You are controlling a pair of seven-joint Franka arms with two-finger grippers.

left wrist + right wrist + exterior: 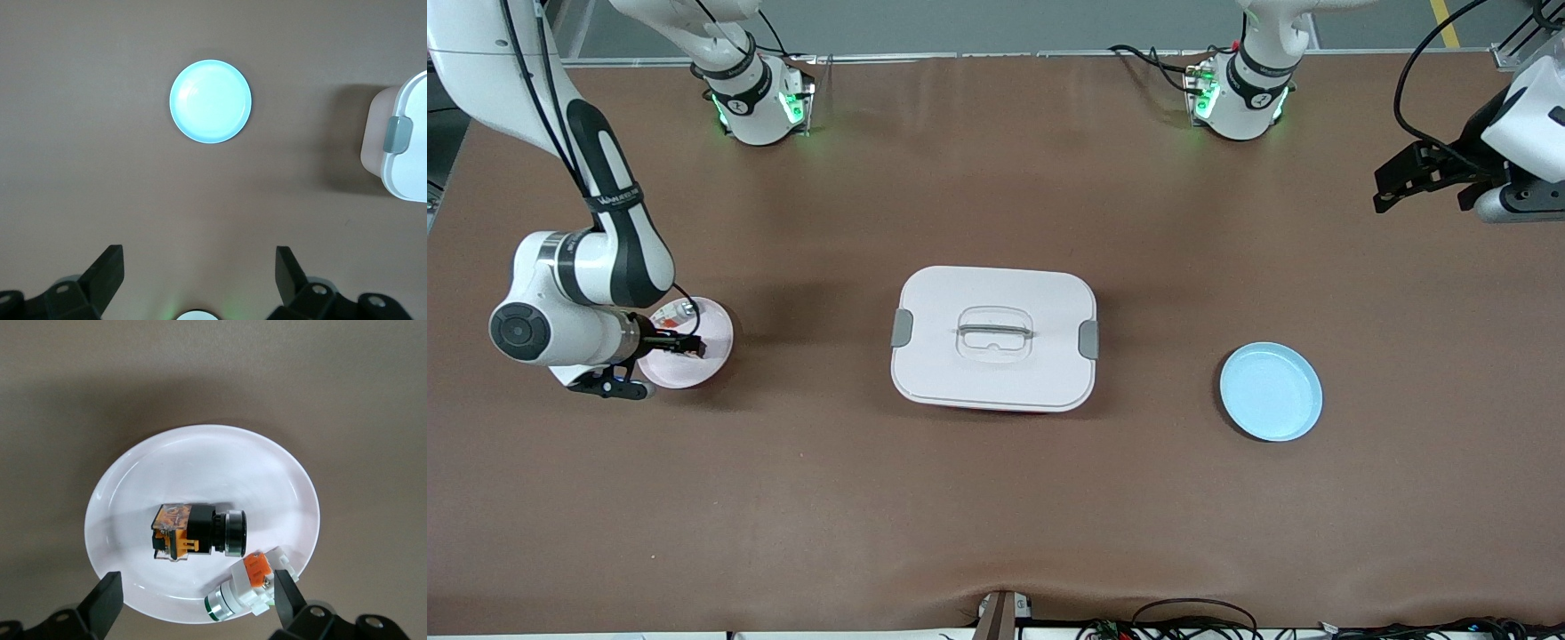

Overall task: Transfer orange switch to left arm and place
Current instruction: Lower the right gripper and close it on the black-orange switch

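A pale pink plate (200, 460) sits at the right arm's end of the table, and two small parts lie in it: the orange switch (199, 532), a black oblong body with an orange block at one end, on its side near the plate's middle, and just beside it, toward the rim, a small silver-and-white item (243, 588) with an orange cap and a green ring. The right gripper (680, 343) hangs low over this plate with its fingers spread wide and nothing between them; the switch lies under the gap, and one fingertip (285, 595) is almost over the smaller item. The white box (993, 338) stands lidded in the middle of the table, grey latches at both ends and a recessed handle on top, well apart from both plates. A blue plate (1271, 391) lies bare toward the left arm's end. The left gripper (1409, 176) waits high over that end of the table, its fingers also apart and empty, the blue plate well ahead of it in the wrist view. Bare brown table (996, 516) runs all round the box. Cables trail along the table's near edge.
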